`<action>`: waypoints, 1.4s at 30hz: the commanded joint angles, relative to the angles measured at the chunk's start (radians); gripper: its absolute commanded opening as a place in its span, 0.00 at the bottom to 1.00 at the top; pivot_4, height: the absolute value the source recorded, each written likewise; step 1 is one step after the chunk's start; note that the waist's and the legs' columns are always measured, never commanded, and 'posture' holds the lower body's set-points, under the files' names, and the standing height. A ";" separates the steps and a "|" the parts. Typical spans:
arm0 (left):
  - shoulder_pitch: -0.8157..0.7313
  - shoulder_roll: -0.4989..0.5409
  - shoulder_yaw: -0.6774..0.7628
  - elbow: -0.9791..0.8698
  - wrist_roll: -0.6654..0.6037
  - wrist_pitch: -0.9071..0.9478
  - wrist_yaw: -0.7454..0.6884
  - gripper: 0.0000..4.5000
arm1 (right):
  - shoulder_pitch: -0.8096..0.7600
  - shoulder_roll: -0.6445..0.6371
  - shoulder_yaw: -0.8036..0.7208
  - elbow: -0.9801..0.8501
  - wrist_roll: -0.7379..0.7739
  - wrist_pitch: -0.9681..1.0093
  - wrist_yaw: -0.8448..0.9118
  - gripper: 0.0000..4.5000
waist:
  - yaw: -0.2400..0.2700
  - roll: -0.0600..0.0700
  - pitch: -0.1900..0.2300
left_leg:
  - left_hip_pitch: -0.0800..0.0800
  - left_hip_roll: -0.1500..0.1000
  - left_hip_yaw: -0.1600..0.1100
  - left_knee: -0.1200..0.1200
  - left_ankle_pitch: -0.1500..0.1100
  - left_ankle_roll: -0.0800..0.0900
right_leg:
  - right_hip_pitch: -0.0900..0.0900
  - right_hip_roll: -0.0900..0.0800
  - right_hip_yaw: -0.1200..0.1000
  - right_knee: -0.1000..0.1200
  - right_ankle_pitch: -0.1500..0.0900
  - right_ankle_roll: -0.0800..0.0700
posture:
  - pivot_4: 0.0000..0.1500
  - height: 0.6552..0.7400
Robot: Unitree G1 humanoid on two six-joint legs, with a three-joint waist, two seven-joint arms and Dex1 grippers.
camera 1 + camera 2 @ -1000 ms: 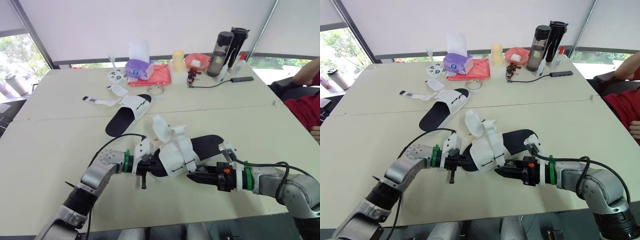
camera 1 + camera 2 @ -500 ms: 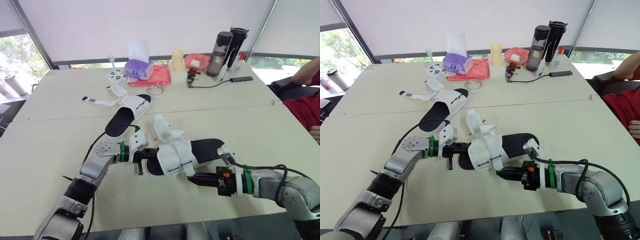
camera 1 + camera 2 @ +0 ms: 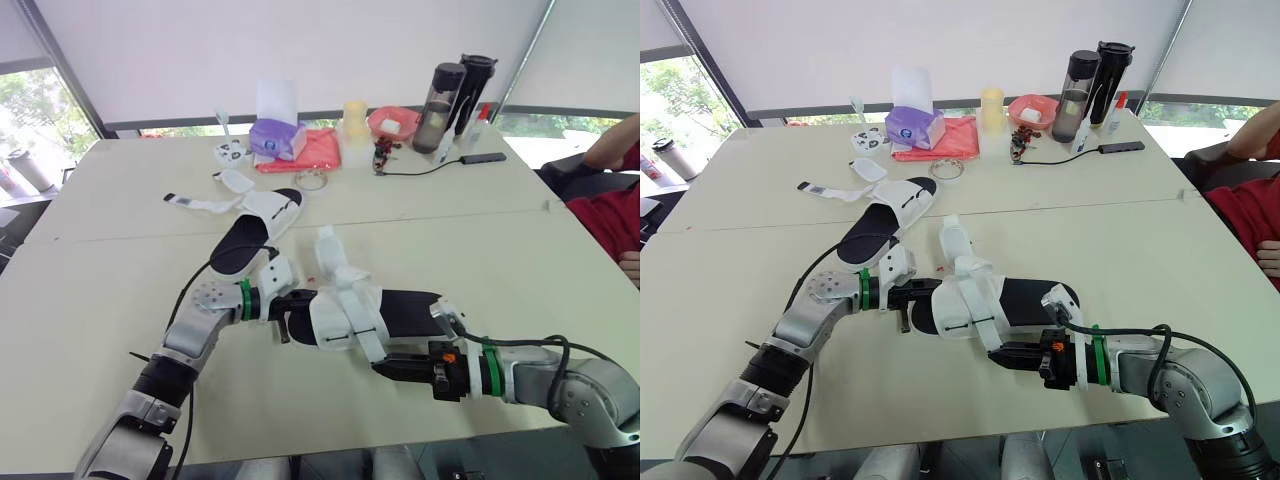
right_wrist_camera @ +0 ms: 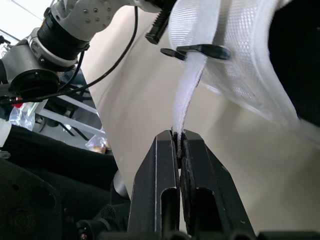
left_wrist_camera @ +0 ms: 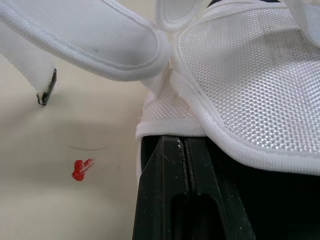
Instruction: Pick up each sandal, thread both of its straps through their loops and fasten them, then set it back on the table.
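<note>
The near sandal (image 3: 400,305), black-soled with a white mesh upper (image 3: 340,315), lies close to the table's front edge. My left gripper (image 3: 296,302) is shut on the sandal's toe edge, its black fingers (image 5: 172,190) pinched under the mesh. One white strap (image 4: 192,95) runs through a black loop (image 4: 200,50) and down toward me, where my right gripper (image 3: 380,368) is shut on its end. Another strap (image 3: 328,248) sticks up loose behind the upper. The second sandal (image 3: 250,235) lies farther left, its straps (image 3: 205,203) spread open on the table.
At the far side stand a purple tissue box (image 3: 278,138), a red cloth (image 3: 318,150), a pink bowl (image 3: 393,122), two dark bottles (image 3: 445,95) and a black cable (image 3: 425,168). A person in red (image 3: 612,215) sits at the right edge.
The near sandal has turned a little. My left gripper moved away from me with its toe; my right gripper drew the strap end slightly toward me.
</note>
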 commanded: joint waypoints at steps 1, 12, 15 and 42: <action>0.058 0.030 -0.033 -0.008 0.019 0.062 -0.032 0.00 | 0.034 0.007 -0.019 -0.075 0.028 -0.008 -0.016 0.01 | 0.000 0.000 0.000 | 0.000 0.000 0.000 0.000 0.000 0.000 | 0.000 0.000 0.000 0.000 0.000 0.001 | 1.00 1.00; 0.076 0.024 -0.027 -0.016 0.025 0.078 -0.029 0.00 | 0.228 0.016 0.073 -0.209 -0.110 -0.148 -0.060 0.01 | -0.001 0.000 -0.007 | 0.000 0.000 0.000 -0.001 -0.001 0.000 | 0.000 0.000 0.000 -0.001 -0.001 0.000 | 1.00 1.00; 0.068 0.020 -0.032 -0.010 0.027 0.079 -0.034 0.00 | 0.245 0.016 0.070 -0.213 -0.110 -0.159 -0.058 0.01 | 0.000 -0.001 -0.008 | 0.000 0.000 0.000 -0.001 -0.001 0.000 | 0.000 0.000 0.000 -0.001 -0.001 0.000 | 1.00 1.00; 0.019 -0.011 -0.040 0.074 0.052 0.039 -0.066 0.00 | 0.079 -0.156 -0.122 -0.288 0.969 -0.211 -0.437 0.01 | 0.004 -0.003 -0.014 | -0.002 0.000 0.000 -0.001 -0.001 0.002 | 0.001 -0.002 0.000 -0.005 -0.001 -0.001 | 1.00 1.00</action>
